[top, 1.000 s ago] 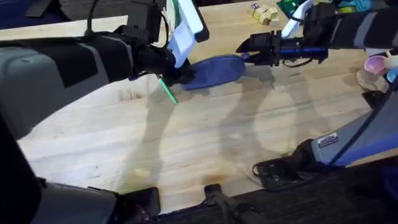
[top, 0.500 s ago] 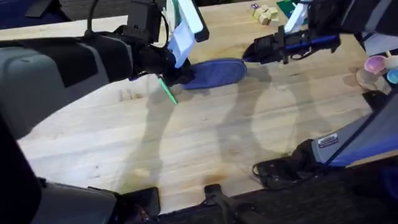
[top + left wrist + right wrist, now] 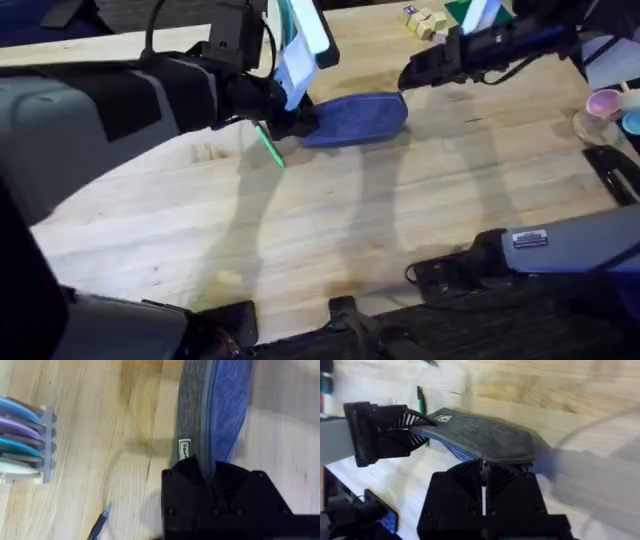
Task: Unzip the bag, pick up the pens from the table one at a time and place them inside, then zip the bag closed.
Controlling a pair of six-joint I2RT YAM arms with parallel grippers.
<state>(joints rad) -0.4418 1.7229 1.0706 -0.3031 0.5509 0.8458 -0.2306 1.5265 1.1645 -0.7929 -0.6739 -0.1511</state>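
Blue-grey bag (image 3: 355, 118) — green pen (image 3: 270, 146), light-wood table (image 3: 400, 210).

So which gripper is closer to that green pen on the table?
The left. The left gripper holds the bag's end right beside the green pen; the right gripper is at the bag's far end.

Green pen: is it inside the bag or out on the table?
Out. The green pen lies on the table beside the bag, close to the left gripper that clamps the bag's end.
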